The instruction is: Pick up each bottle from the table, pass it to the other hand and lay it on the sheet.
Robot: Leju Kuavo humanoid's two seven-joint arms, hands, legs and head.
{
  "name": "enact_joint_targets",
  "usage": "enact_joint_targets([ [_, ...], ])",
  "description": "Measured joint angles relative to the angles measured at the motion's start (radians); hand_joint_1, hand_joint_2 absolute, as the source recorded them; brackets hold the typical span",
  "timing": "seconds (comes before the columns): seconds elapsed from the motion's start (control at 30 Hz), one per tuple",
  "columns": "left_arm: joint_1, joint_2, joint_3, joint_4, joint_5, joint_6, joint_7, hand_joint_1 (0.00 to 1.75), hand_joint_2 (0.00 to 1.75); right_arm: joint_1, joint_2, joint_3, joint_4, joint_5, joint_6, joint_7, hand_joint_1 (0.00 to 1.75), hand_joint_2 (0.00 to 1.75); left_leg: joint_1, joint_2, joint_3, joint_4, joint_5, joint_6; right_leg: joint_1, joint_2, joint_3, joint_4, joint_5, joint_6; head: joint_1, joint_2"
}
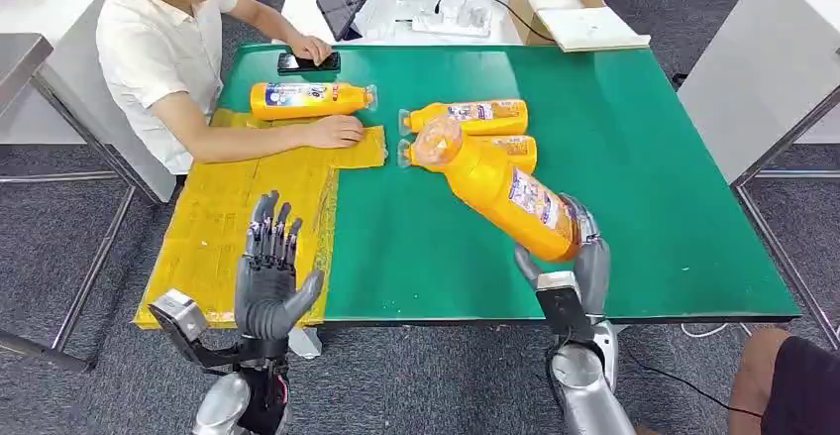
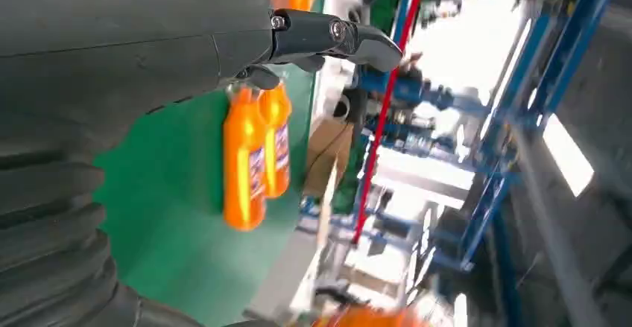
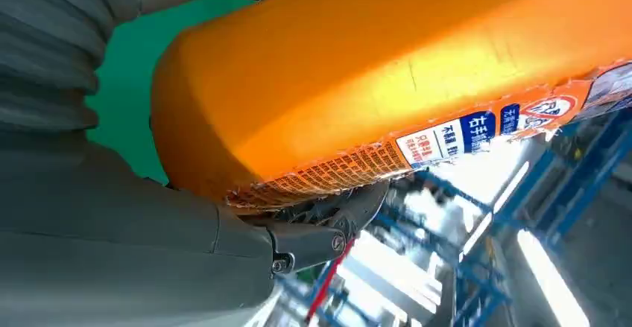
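Right hand (image 1: 579,257) clamped round base end of lifted orange bottle (image 1: 495,189), off the green table (image 1: 644,158) near its front edge. Long axis tilted — cap end toward 10 o'clock, base toward 4. Right wrist view confirms fingers (image 3: 328,226) wrapped under bottle body. Left hand (image 1: 269,274) holding nothing, fingers apart and raised, palm turned toward the bottle, above front part of yellow sheet (image 1: 228,217). From left hand, bottle lies toward 3 o'clock, well apart; cap end the nearer end. Handover not yet made — judged to need both hands closing across that gap. Two more bottles (image 1: 475,130) flat on table at 12 from held one; another bottle (image 1: 307,100) beside person's hand (image 1: 337,132) at sheet's far edge.
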Motion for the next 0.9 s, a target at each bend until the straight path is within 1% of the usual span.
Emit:
enact_joint_targets([
  [0.1,-0.003,0.001,-0.02,0.016,-0.097,0.044,0.007,0.0,1.75,0.008,0.016,0.04,0.001,0.025,0.041,-0.005,1.75,1.75,0.0,0.0,0.0,0.0,0.0,0.0,0.0,0.0,0.0,0.0,0.0,0.0,0.0,0.0],
  [0.23,-0.016,-0.007,-0.04,0.054,-0.112,0.051,0.011,0.0,1.75,0.007,0.043,0.119,0.008,0.053,0.063,-0.008,1.75,1.75,0.001,0.0,0.0,0.0,0.0,0.0,0.0,0.0,0.0,0.0,0.0,0.0,0.0,0.0],
  [0.43,-0.035,-0.011,-0.058,0.084,-0.103,0.043,0.016,0.0,1.75,-0.003,0.066,0.209,0.027,0.072,0.066,-0.004,1.75,1.75,0.001,0.0,0.0,0.0,0.0,0.0,0.0,0.0,0.0,0.0,0.0,0.0,0.0,0.0],
  [0.53,-0.052,-0.017,-0.061,0.096,-0.077,0.03,0.036,0.0,1.75,-0.006,0.076,0.266,0.036,0.104,0.064,-0.041,1.75,1.75,0.0,0.0,0.0,0.0,0.0,0.0,0.0,0.0,0.0,0.0,0.0,0.0,0.0,0.0],
  [0.6,-0.06,-0.018,-0.065,0.105,-0.071,0.031,0.037,0.0,1.75,-0.006,0.08,0.303,0.04,0.113,0.056,-0.045,1.75,1.75,0.0,-0.001,0.0,0.0,0.0,0.0,0.0,0.0,0.0,0.0,0.0,0.0,0.0,0.0],
  [0.77,-0.063,-0.018,-0.071,0.116,-0.069,0.029,0.025,0.0,1.75,-0.016,0.081,0.343,0.054,0.103,0.051,-0.046,1.75,1.75,0.0,0.0,0.0,0.0,0.0,0.0,0.0,0.0,-0.001,0.0,0.0,0.0,0.0,0.0],
  [0.9,-0.063,-0.018,-0.071,0.116,-0.069,0.029,0.025,0.0,1.75,-0.016,0.081,0.343,0.054,0.103,0.051,-0.046,1.75,1.75,0.0,0.0,0.0,0.0,0.0,0.0,0.0,0.0,-0.001,0.0,0.0,0.0,0.0,0.0],
])
